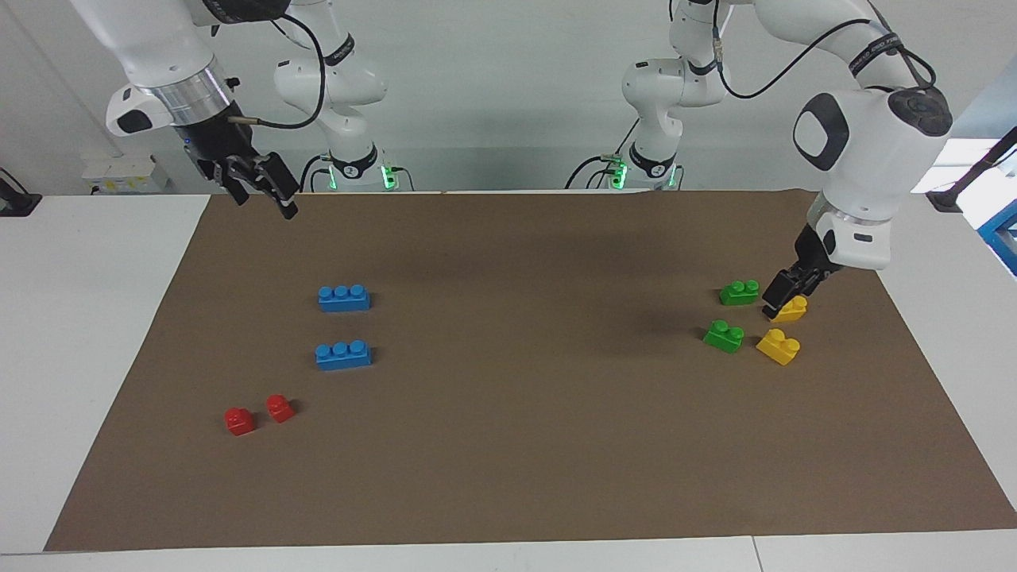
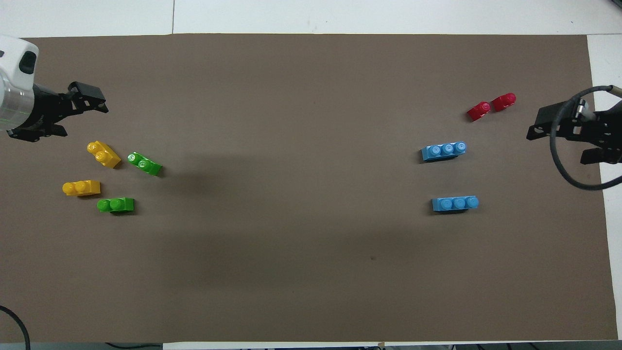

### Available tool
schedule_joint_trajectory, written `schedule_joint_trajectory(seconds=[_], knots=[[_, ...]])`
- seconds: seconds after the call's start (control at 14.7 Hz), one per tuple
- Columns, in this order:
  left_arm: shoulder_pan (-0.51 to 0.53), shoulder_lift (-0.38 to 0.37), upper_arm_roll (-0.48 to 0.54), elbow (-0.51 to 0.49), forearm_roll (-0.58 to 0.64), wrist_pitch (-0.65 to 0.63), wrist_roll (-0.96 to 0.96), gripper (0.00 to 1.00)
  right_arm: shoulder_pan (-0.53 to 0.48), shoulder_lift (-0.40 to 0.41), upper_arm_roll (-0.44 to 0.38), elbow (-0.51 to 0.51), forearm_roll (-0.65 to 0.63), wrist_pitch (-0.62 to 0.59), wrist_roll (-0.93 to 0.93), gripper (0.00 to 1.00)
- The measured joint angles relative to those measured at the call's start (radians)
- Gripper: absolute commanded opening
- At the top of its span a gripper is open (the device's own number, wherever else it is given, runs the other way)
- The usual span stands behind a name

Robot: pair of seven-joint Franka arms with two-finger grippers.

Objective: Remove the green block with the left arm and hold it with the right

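With twelve o'clock pointing away from the robots, the right gripper (image 1: 266,191) waits raised over the brown paper mat (image 1: 508,445) at the right arm's end, jaws spread and empty. The nearer small green two-stud plastic brick (image 1: 739,292) lies at four o'clock of the nearer yellow two-stud plastic brick (image 1: 794,310). The left gripper (image 1: 783,302) hangs raised over the yellow pair, fingers released, grasping nothing. The farther green brick (image 1: 724,336) lies at three o'clock of the farther yellow brick (image 1: 779,346).
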Motion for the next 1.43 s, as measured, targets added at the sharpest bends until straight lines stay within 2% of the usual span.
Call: schedule_joint_trajectory(seconds=[0.41, 0.68, 0.88, 1.22, 1.43], knots=[[0.0, -0.094, -0.004, 0.079, 0.009, -0.21, 0.18, 1.0, -0.004, -0.007, -0.002, 0.013, -0.046, -0.011, -0.288, 1.0], [0.0, -0.109, -0.005, 0.125, 0.011, -0.318, 0.307, 1.0, -0.005, -0.007, -0.004, 0.012, -0.05, -0.021, -0.31, 1.0], [0.0, -0.148, -0.008, 0.131, 0.011, -0.368, 0.372, 1.0, -0.009, -0.008, -0.009, 0.007, -0.052, -0.022, -0.31, 1.0], [0.0, -0.195, -0.012, 0.062, 0.011, -0.384, 0.395, 1.0, -0.008, -0.017, -0.007, -0.014, -0.112, -0.021, -0.311, 1.0], [0.003, -0.214, -0.025, -0.01, 0.011, -0.323, 0.395, 1.0, -0.008, -0.03, -0.007, -0.039, -0.113, -0.021, -0.311, 1.0]])
